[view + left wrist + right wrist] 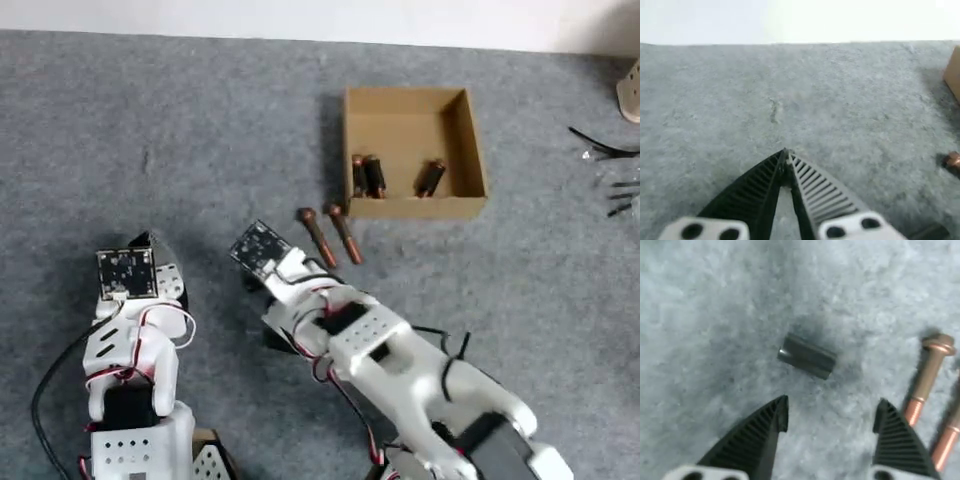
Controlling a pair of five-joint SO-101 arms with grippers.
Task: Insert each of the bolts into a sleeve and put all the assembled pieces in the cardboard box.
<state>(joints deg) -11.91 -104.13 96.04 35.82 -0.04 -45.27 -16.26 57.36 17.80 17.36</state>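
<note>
Bright, diffuse light from above. Soft shadow hugs the sleeve (806,356); darker patch beside the left arm (130,350) on the surface (150,130). Wall (800,20) blown out white.

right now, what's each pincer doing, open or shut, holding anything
left pincer: shut, holding nothing.
right pincer: open, holding nothing; the dark sleeve lies just ahead of it.

Looking like a robotics lab or hobby workshop. Showing a counter (150,130) covered in grey felt, backing onto a plain white wall (300,15). Carrying the left arm (130,360) and right arm (400,360), with exposed red and black wiring, beside coppery bolts (347,236) and a cardboard box (415,208).
</note>
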